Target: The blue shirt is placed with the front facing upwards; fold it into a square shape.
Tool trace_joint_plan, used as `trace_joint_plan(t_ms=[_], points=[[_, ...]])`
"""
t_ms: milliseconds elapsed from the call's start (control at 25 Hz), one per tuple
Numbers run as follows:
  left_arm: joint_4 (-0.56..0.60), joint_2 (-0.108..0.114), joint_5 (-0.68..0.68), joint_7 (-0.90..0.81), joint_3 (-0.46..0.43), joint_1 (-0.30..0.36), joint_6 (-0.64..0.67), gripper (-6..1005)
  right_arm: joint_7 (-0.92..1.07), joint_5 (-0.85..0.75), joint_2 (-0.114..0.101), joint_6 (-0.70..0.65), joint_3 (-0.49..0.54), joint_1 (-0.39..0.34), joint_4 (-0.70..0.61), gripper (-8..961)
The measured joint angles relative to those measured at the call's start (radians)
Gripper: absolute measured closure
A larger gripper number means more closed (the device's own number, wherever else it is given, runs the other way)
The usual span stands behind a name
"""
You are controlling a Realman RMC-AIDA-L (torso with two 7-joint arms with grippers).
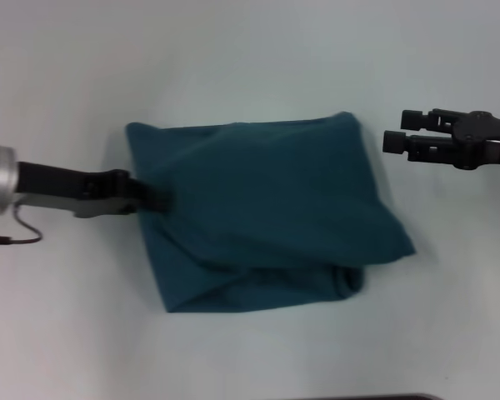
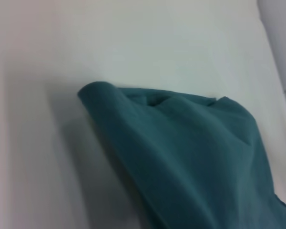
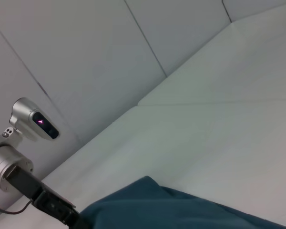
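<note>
Already bundled roughly square, the blue shirt (image 1: 267, 212) lay on the bench (image 1: 250, 67), its edge clamped in the left end effector (image 1: 154, 198), probably to tidy the fold. The right end effector (image 1: 397, 132) hovered just beyond the far corner, fingers apart.

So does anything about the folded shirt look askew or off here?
Yes. The blue shirt is folded but lopsided: its near right corner juts out past the layer beneath, and the near edge is rumpled. The left gripper is at its left edge; the right gripper hovers open beside it.
</note>
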Motion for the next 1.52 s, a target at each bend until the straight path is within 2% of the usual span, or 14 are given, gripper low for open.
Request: trace_joint_plan(t_ms=[240,400,680,840,920,960,1000,1120,1200,1280,1320,1400,1520], points=[[-0.031,0.037,0.002,0.048,-0.071,0.049,0.047,854,0.011,0.000,0.011,0.014,0.000,0.005,0.007,102],[-0.026,0.052,0.001,0.106,-0.108,0.054,0.068,854,0.012,0.000,0.012,0.034,0.001,0.008,0.028,102],[-0.064,0.040,-0.001,0.170,-0.123,0.055,0.048,855,0.011,0.000,0.012,0.043,0.001,0.019,0.041,102],[-0.088,0.044,0.030,0.173,-0.131,0.056,0.047,689,0.014,0.000,0.015,0.038,0.001,0.028,0.048,102],[-0.155,0.044,0.044,0.174,-0.150,0.096,0.073,596,0.016,0.001,0.016,0.038,0.001,0.031,0.051,102],[-0.155,0.044,0.044,0.174,-0.150,0.096,0.073,549,0.017,0.001,0.016,0.041,0.001,0.033,0.051,102],[-0.193,0.040,0.044,0.183,-0.163,0.119,0.081,502,0.017,0.001,0.017,0.045,0.001,0.033,0.051,101],[-0.311,0.009,0.020,0.262,-0.219,0.184,0.118,378,0.021,0.006,0.019,0.058,0.002,0.033,0.053,101],[-0.365,-0.022,-0.022,0.386,-0.265,0.220,0.162,296,0.021,0.012,0.020,0.061,0.002,0.033,0.058,101],[-0.380,-0.056,-0.076,0.546,-0.291,0.252,0.205,267,0.020,0.018,0.021,0.062,0.002,0.034,0.064,101],[-0.375,-0.072,-0.094,0.614,-0.294,0.267,0.222,253,0.019,0.021,0.021,0.062,0.002,0.034,0.066,101],[-0.321,-0.090,-0.134,0.766,-0.282,0.289,0.240,224,0.018,0.025,0.022,0.065,0.002,0.035,0.068,101],[-0.161,-0.088,-0.186,0.957,-0.259,0.301,0.253,181,0.018,0.039,0.023,0.067,0.001,0.036,0.068,101]])
